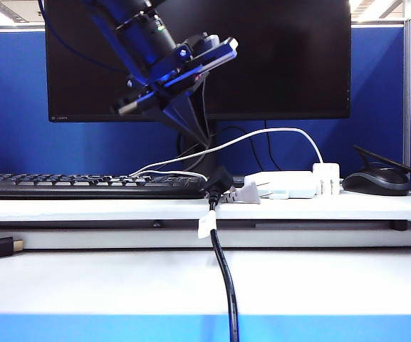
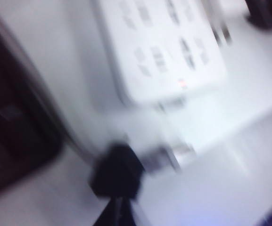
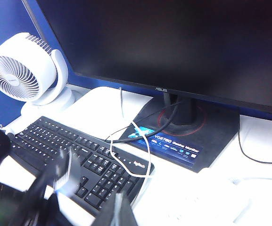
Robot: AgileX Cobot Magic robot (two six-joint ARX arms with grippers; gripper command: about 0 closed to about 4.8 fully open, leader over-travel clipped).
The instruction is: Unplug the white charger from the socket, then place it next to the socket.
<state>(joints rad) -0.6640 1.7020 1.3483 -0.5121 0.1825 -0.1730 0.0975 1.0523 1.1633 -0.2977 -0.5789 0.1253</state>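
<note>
The black monitor (image 1: 198,57) and keyboard (image 1: 84,187) fill the back of the tabletop (image 1: 191,285), where the socket (image 1: 283,184) lies flat with its long axis running three to nine o'clock. The white charger (image 1: 326,178) stands upright against the socket's three o'clock end beside the mouse (image 1: 376,182), unplugged, its thin cable arching off toward nine o'clock. The left gripper (image 1: 205,60) hangs high near eleven o'clock of the charger, its fingers shut on nothing, and looks the nearer arm; the right gripper (image 3: 86,200) hovers over the keyboard, fingers clenched on nothing.
</note>
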